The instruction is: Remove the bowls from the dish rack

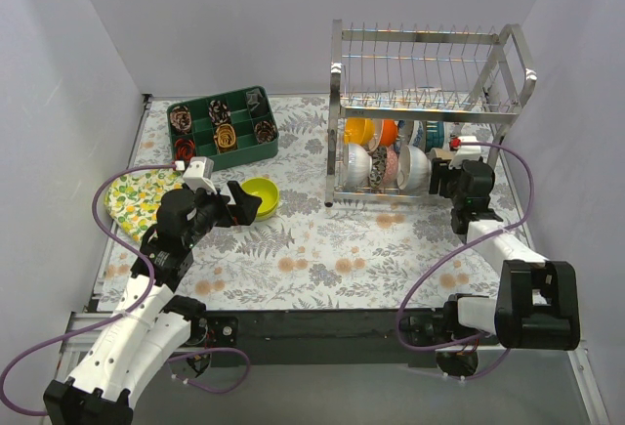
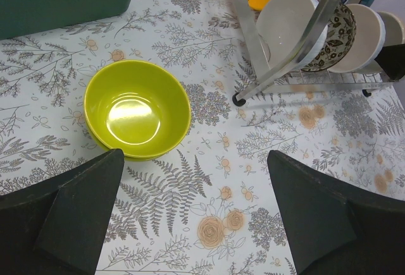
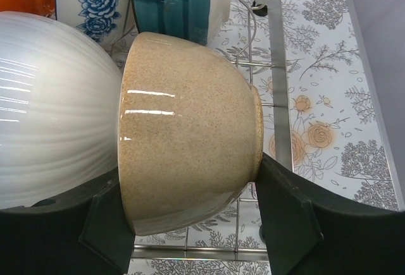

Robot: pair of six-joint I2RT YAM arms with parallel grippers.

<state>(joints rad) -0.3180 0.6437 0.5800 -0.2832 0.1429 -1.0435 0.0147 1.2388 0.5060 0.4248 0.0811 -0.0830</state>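
The chrome dish rack [image 1: 430, 103] stands at the back right, with several bowls on edge in its lower tier. My right gripper [image 1: 444, 179] is at the rack's right end. In the right wrist view it [image 3: 190, 218] is shut on a speckled beige bowl [image 3: 190, 129], one finger at the rim and one at the foot. A white ribbed bowl [image 3: 50, 110] leans against it, and blue-patterned bowls [image 3: 95, 3] stand behind. A lime-green bowl [image 1: 260, 195] sits upright on the table. My left gripper [image 1: 239, 205] is open and empty just in front of this bowl [image 2: 137, 109].
A dark green compartment tray [image 1: 223, 128] with small round items stands at the back left. A lemon-print cloth [image 1: 137, 200] lies at the left edge. The rack's corner post and foot [image 2: 239, 98] are right of the green bowl. White walls enclose the table.
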